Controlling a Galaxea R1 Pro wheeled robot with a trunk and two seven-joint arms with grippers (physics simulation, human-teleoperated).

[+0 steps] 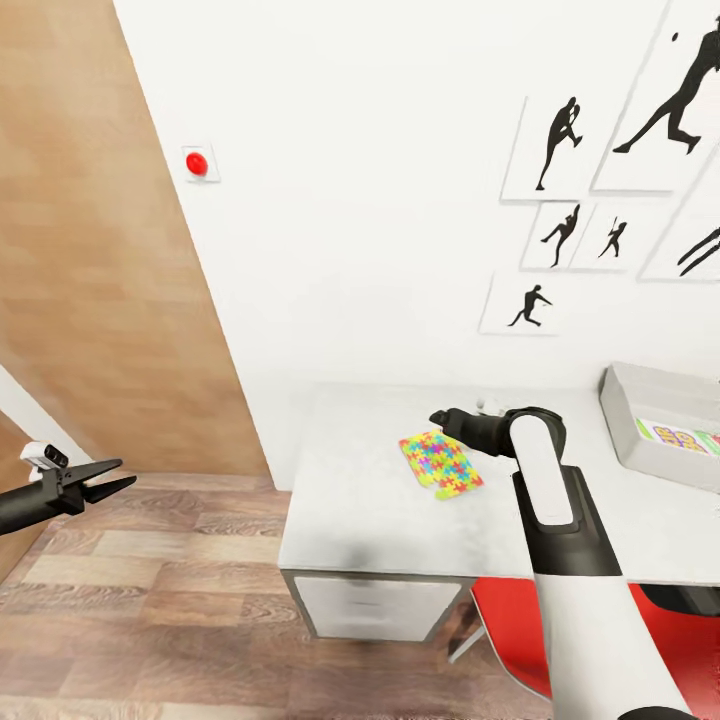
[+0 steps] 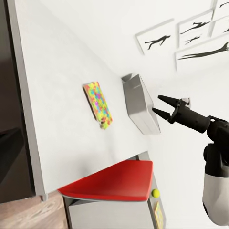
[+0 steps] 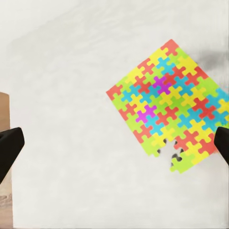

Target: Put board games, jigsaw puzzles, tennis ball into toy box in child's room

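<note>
White wall (image 1: 380,200) fills the upper centre and right of the head view. Brown wood-look panel (image 1: 90,280) runs down the left side, its edge slanting. Small square plate with red button (image 1: 198,163) on the wall, upper left. Cluster of white-framed black silhouette pictures (image 1: 560,145) upper right. Wood-plank floor (image 1: 150,600) across the lower left, brown-grey boards. Pale grey-white tabletop (image 1: 360,500) at centre right, set against the wall; grey drawer cabinet (image 1: 370,605) beneath its front edge. Red chair seat (image 1: 510,620) tucked under the tabletop, lower right. Light even and soft, faint shadows on the tabletop.
</note>
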